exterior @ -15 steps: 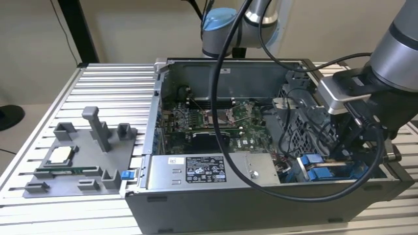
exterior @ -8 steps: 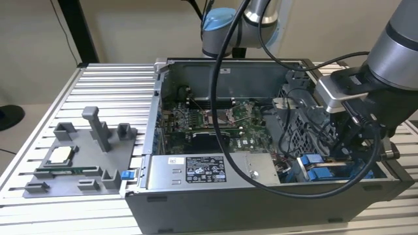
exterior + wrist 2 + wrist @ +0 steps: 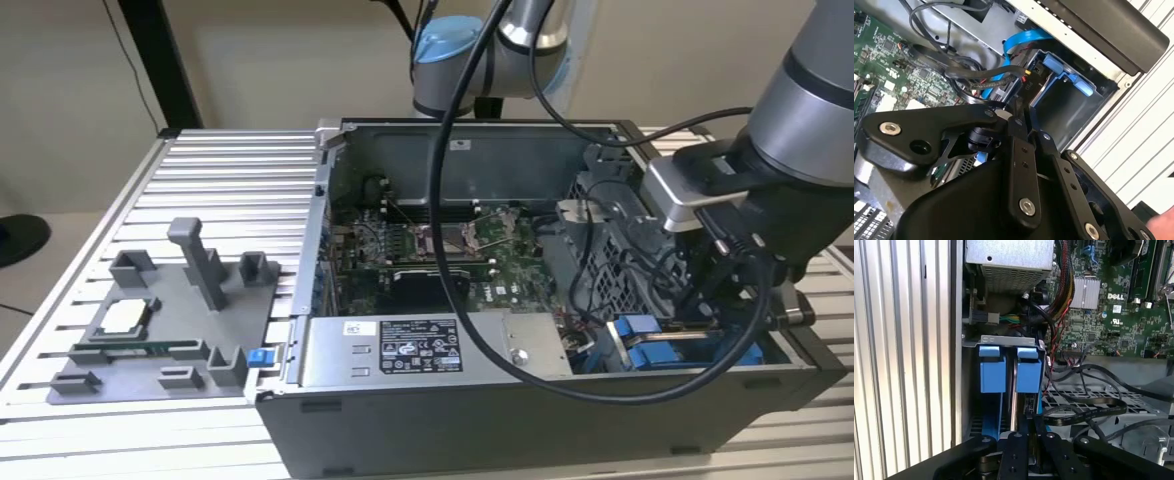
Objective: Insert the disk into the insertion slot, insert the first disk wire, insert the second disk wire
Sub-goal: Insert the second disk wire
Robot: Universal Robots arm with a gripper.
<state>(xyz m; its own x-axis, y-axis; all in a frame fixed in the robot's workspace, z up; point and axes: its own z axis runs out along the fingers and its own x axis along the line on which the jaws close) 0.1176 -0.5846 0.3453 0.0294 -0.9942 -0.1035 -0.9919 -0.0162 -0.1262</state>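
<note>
Gripper (image 3: 1030, 426) lowered into the drive bay, fingers clenched together on a black wire (image 3: 1081, 412).

The disk (image 3: 1015, 371), in its blue carrier, is seen seated upright in the insertion slot (image 3: 1009, 341), beside the power supply (image 3: 424, 345). In the exterior view, the fixture tray (image 3: 147, 340) is noted at the left, right beside the computer case (image 3: 534, 400).

Robotics lab: slotted aluminium table (image 3: 227, 190), opened computer case (image 3: 534, 400).

Even, soft indoor light throughout; shadows deepen inside the case; nearest claw linkage blurs.
</note>
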